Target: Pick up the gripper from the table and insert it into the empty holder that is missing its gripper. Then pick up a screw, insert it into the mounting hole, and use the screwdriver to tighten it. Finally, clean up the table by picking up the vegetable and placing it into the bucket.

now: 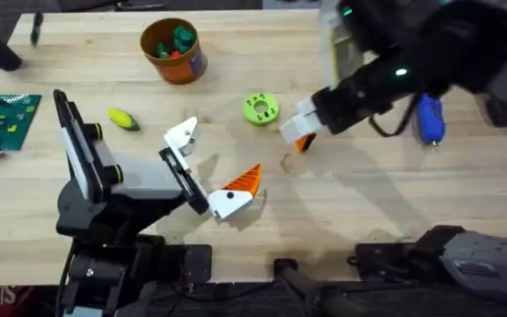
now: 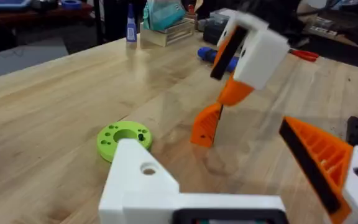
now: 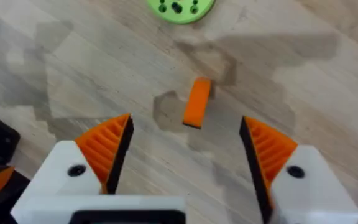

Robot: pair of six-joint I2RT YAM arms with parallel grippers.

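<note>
A small orange ribbed plastic gripper tip lies on the pale wooden plank table right of centre in the overhead view, directly below the right gripper, whose white angular bases carry ribbed orange wedge pads spread wide apart with nothing between them. In the left wrist view the same tip sits on the wood just under that white-and-orange gripper. At lower centre of the overhead frame, the left gripper rests with its jaws apart and empty: one finger bears an orange ribbed pad, while the other is the empty holder, a bare white angular plastic base with a round mounting hole, seen close in the left wrist view. A bright green round disc pierced with small holes lies just up and left of the orange tip. The blue cylindrical screwdriver lies at the right, beside the right arm. The yellow oval toy vegetable with a green end sits at the left. The round orange-brown bucket, blue-labelled, stands at upper centre-left, holding small coloured items.
</note>
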